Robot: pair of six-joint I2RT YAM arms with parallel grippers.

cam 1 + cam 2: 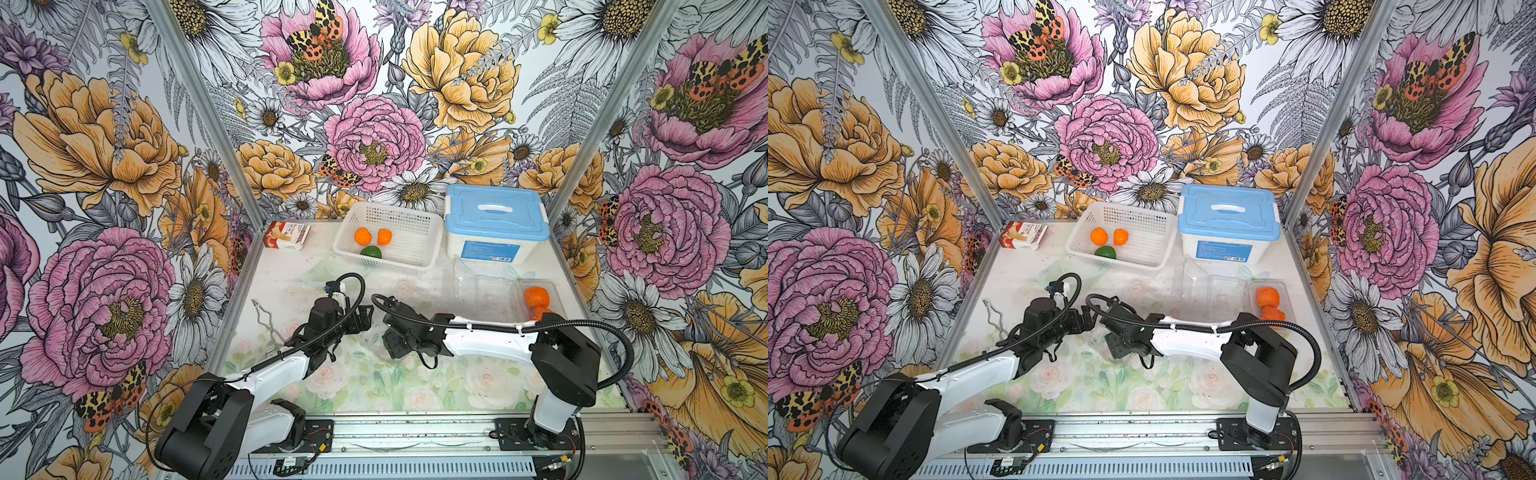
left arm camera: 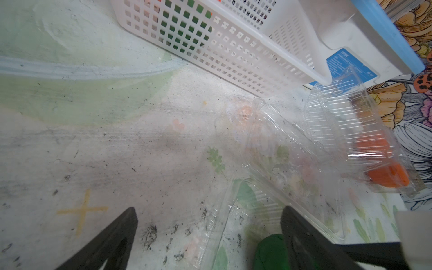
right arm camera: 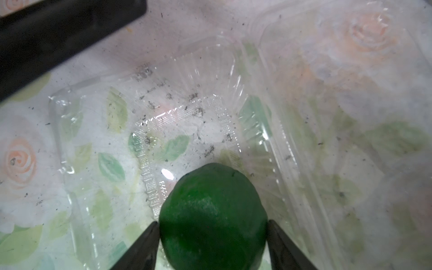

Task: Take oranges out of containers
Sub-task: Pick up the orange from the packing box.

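A dark green orange (image 3: 212,215) lies in an open clear container (image 3: 187,112) on the mat. My right gripper (image 3: 213,224) is open, and its fingertips stand on either side of this fruit, close against it. My left gripper (image 2: 210,233) is wide open just beside it, with the green fruit (image 2: 268,252) next to one finger and nothing held. In both top views the two grippers (image 1: 365,316) (image 1: 388,332) meet mid-table and hide this fruit. Two bright oranges (image 1: 536,297) (image 1: 1266,297) sit in a clear container (image 1: 555,286) at the right. An empty clear container (image 1: 490,291) lies beside it.
A white perforated basket (image 1: 415,249) at the back holds two oranges (image 1: 363,236) and a green one (image 1: 371,252). To its right stands a white tub with a blue lid (image 1: 494,216). A small carton (image 1: 286,235) and a wire tool (image 1: 264,320) lie at the left.
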